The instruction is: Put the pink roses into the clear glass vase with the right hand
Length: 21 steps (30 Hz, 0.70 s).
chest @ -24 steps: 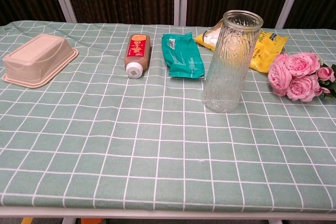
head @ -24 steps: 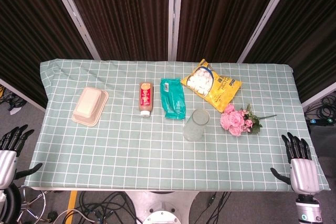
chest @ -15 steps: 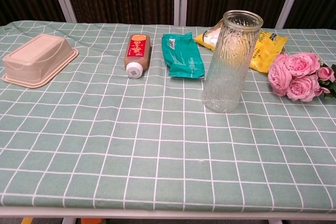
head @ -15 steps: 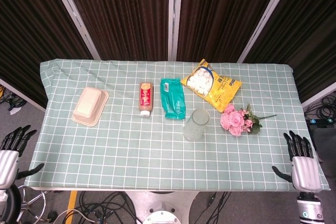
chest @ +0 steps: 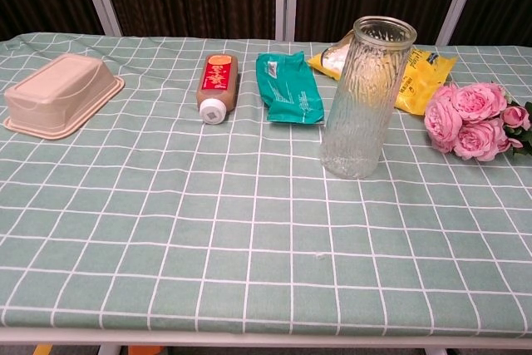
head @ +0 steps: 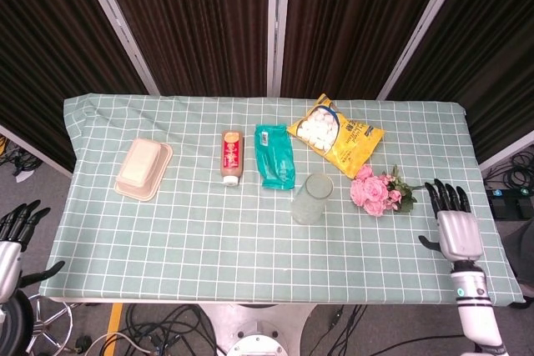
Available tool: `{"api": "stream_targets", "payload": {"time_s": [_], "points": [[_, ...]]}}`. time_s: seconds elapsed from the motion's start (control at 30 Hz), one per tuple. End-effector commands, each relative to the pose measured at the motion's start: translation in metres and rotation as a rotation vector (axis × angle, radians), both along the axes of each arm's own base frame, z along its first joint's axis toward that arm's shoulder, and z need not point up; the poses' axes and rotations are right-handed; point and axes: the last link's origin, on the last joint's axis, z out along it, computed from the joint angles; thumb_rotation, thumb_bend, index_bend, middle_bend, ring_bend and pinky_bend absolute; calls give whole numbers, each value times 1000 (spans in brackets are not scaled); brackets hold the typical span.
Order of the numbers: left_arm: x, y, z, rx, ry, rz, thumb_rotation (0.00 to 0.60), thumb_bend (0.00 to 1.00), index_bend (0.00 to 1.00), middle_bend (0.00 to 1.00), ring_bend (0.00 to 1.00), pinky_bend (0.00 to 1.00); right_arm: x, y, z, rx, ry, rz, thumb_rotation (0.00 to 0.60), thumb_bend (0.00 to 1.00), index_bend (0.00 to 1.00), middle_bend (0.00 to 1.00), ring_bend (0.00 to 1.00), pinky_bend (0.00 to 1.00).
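Since the earlier frame, the right hand (head: 455, 224) has left the desk's near edge and moved in over the cloth, now near the roses (head: 377, 191) on their right. It holds nothing, its fingers spread and pointing away from the robot. The left hand (head: 12, 239) sits higher at the near left corner, also loose and holding nothing. The roses lie flat on the desk (head: 209, 239), blooms toward the vase (head: 311, 198), stems trailing right; the vase stands upright just beside them, to their left. This looks like the reach, the first step. Next, the hand should probably close on the stems, lift, and turn them downward over the vase mouth.
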Motion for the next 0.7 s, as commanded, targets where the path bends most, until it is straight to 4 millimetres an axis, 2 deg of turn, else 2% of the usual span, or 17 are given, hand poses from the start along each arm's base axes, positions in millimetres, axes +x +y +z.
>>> {"api": "stream_targets", "payload": {"time_s": [0.03, 0.13, 0.33, 0.57, 0.7], "points": [[-1, 0, 1, 5, 0, 1, 600, 89, 122, 34, 0, 119, 14, -42, -17, 53, 11, -7, 600, 0, 0, 0, 0, 0], [-3, 0, 1, -3, 4, 6, 600, 89, 122, 34, 0, 119, 21, -64, -35, 92, 35, -17, 600, 0, 0, 0, 0, 0], [-4, 0, -1, -20, 11, 4, 600, 89, 122, 34, 0, 119, 30, -88, -65, 174, 40, -31, 600, 0, 0, 0, 0, 0], [-5, 1, -1, -25, 12, 4, 600, 89, 123, 34, 0, 119, 36, -102, -79, 199, 56, -30, 600, 1, 0, 4, 0, 0], [-6, 1, -1, -26, 13, 6, 600, 89, 122, 34, 0, 119, 36, -107, -85, 221, 70, -38, 600, 17, 3, 99, 0, 0]]}}
